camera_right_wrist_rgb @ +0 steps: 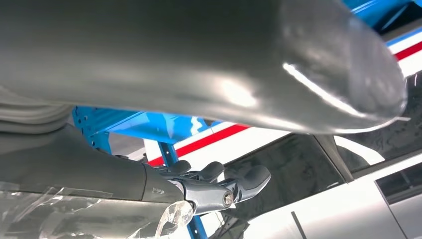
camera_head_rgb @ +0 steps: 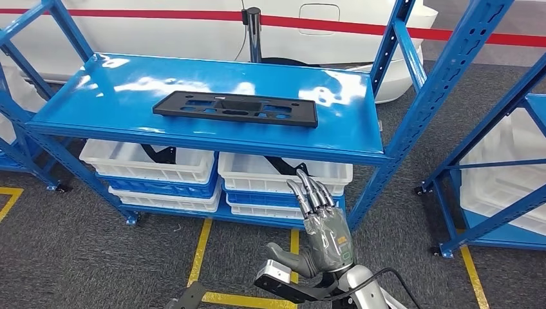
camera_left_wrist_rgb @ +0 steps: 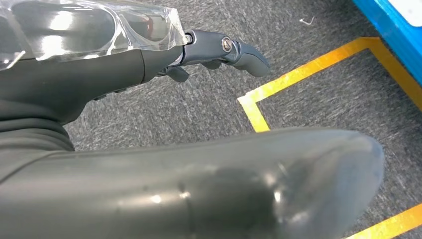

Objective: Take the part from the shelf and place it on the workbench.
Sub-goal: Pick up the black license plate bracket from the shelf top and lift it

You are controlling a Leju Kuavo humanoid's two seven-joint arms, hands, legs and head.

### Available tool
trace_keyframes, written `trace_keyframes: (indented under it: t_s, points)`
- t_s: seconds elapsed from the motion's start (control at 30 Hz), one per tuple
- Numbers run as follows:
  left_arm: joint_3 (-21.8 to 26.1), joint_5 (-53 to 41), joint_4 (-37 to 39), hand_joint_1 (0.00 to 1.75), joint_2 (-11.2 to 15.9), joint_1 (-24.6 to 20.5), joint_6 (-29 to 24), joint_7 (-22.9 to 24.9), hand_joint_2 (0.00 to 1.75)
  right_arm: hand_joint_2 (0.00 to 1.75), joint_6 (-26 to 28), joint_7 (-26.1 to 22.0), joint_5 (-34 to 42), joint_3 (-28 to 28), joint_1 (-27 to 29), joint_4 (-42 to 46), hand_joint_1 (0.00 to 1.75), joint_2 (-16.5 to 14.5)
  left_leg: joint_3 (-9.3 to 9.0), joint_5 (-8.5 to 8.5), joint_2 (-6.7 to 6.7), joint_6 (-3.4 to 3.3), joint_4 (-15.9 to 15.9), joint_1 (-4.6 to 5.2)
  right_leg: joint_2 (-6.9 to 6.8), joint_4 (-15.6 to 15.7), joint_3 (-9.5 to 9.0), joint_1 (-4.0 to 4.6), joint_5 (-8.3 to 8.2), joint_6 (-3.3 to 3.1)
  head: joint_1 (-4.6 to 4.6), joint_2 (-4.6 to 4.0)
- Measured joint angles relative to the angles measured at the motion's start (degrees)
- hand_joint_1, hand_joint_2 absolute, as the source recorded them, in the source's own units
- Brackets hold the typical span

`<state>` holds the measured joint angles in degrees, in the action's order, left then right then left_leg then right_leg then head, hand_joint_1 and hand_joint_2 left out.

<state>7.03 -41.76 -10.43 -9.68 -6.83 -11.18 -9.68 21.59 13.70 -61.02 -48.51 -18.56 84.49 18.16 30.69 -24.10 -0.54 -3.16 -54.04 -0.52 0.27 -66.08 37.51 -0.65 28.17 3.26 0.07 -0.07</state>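
Single black plastic mounting plate [camera_head_rgb: 235, 107] lying flat near the middle of the blue shelf [camera_head_rgb: 96, 96], its long axis running along the shelf's front edge. Right hand [camera_head_rgb: 320, 226] raised below and in front of the shelf, fingers straight, close together and empty, the plate up and to its left. Left hand [camera_left_wrist_rgb: 219, 50] over grey floor, empty; four white bins [camera_head_rgb: 145, 161] beneath

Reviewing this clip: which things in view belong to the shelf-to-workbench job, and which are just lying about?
Job:
flat black plastic part
blue metal shelf it lies on
right hand, raised, holding nothing

Lying about:
white plastic bins on lower shelves
white car behind
yellow floor tape
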Motion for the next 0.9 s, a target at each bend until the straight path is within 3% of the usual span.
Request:
trace_keyframes:
  t_s: [0.07,0.1,0.2,0.27,0.37,0.4,0.43,0.47,0.53,0.6,0.7,0.77,0.83,0.9]
  points:
    - [-0.07,0.09,0.0,0.0,-0.08,-0.08,-0.02,0.04,0.0,0.0,-0.16,-0.03,0.3,-0.06,-0.27,-0.15,0.0,-0.02,-0.48,-0.56,0.0,0.46,-0.06,0.15,0.0,8.01,-3.56,0.1,-3.48,-0.44,-0.01,-0.01]
    - [-0.12,0.13,0.0,0.0,-0.13,-0.13,-0.03,0.06,0.0,0.0,-0.26,-0.05,0.43,-0.08,-0.39,-0.21,0.0,-0.05,-0.53,-0.76,0.05,0.73,-0.08,0.24,0.04,10.31,-4.5,0.2,-4.11,-0.74,-0.03,-0.01]
    - [-0.41,0.19,-0.01,0.0,-0.25,-0.21,-0.07,0.11,0.0,0.0,-0.49,-0.11,0.53,-0.11,-0.55,-0.35,0.0,-0.16,-0.45,-1.12,0.14,1.54,-0.06,0.29,0.11,11.2,-4.72,0.42,-3.79,-1.7,-0.1,-0.01]
    - [-0.66,0.19,-0.03,0.0,-0.29,-0.2,-0.1,0.12,0.0,0.0,-0.5,-0.11,0.54,-0.13,-0.67,-0.37,0.0,-0.17,0.46,-2.4,0.17,2.14,-2.31,0.16,0.03,11.42,-5.13,0.25,-3.66,-2.37,-0.19,-0.01]
    - [-0.99,0.17,-0.04,0.0,-0.29,-0.12,-0.12,0.13,0.0,0.0,-0.5,-0.13,0.54,-0.15,-0.77,-0.4,0.0,-0.17,6.4,-6.98,0.18,2.86,-13.92,0.0,0.0,11.48,-5.66,0.17,-3.27,-3.07,-0.3,-0.01]
    - [-1.07,0.15,-0.04,0.0,-0.29,-0.05,-0.12,0.13,0.0,0.0,-0.5,-0.14,0.54,-0.17,-0.76,-0.44,0.0,-0.17,8.52,-7.76,0.18,2.96,-17.32,-0.02,0.05,11.48,-5.82,0.18,-3.11,-3.15,-0.31,-0.01]
    - [-1.13,0.13,-0.04,0.0,-0.29,0.0,-0.12,0.13,0.0,0.0,-0.5,-0.14,0.55,-0.18,-0.76,-0.49,0.0,-0.17,9.71,-7.42,0.18,2.97,-18.59,-0.02,0.11,11.47,-6.06,0.19,-2.91,-3.17,-0.31,-0.01]
    - [-1.19,0.12,-0.05,0.0,-0.29,0.03,-0.12,0.13,0.0,0.0,-0.5,-0.14,0.58,-0.19,-0.75,-0.53,0.0,-0.17,9.65,-5.86,0.19,2.91,-17.31,-0.03,0.19,11.47,-6.41,0.19,-2.66,-3.1,-0.31,-0.01]
    - [-1.29,0.13,-0.05,0.0,-0.29,0.03,-0.12,0.13,0.0,0.0,-0.54,-0.14,0.76,-0.19,-0.75,-0.56,0.0,-0.17,6.59,-0.93,0.2,2.52,-9.12,-0.02,0.26,11.49,-7.34,0.18,-2.03,-2.77,-0.31,-0.02]
    - [-1.37,0.21,-0.06,0.0,-0.3,0.0,-0.12,0.13,0.0,0.0,-0.63,-0.13,0.96,-0.19,-0.78,-0.56,0.0,-0.17,3.57,1.62,0.19,2.02,-2.28,0.22,0.32,11.47,-7.92,0.42,-1.4,-2.21,-0.3,-0.02]
    - [-1.44,0.48,-0.07,0.0,-0.32,0.04,-0.12,0.13,0.0,0.0,-0.67,-0.11,1.11,-0.21,-0.83,-0.55,0.0,-0.17,2.59,1.36,0.13,1.19,-0.72,0.41,0.37,11.79,-8.15,0.56,-0.97,-1.39,-0.27,-0.01]
    - [-1.44,0.7,-0.08,0.0,-0.34,0.03,-0.15,0.11,0.0,0.0,-0.61,-0.11,1.22,-0.22,-0.87,-0.51,0.0,-0.16,2.07,1.28,0.13,0.47,-0.34,0.21,0.26,10.27,-7.76,0.46,0.03,-0.76,-0.21,-0.01]
    - [-1.46,0.86,-0.09,0.0,-0.36,0.0,-0.18,0.11,0.0,0.0,-0.56,-0.11,1.27,-0.23,-0.83,-0.5,0.0,-0.15,1.43,1.0,0.15,-0.19,-0.1,0.03,0.15,3.88,-4.72,0.32,2.87,-0.23,-0.16,-0.01]
    - [-1.5,0.96,-0.09,0.0,-0.37,0.06,-0.17,0.12,0.0,0.0,-0.56,-0.11,1.27,-0.28,-0.64,-0.51,0.0,-0.15,0.98,0.53,0.14,-0.51,-0.1,0.04,0.12,-4.36,0.1,0.23,5.51,0.1,-0.15,-0.01]
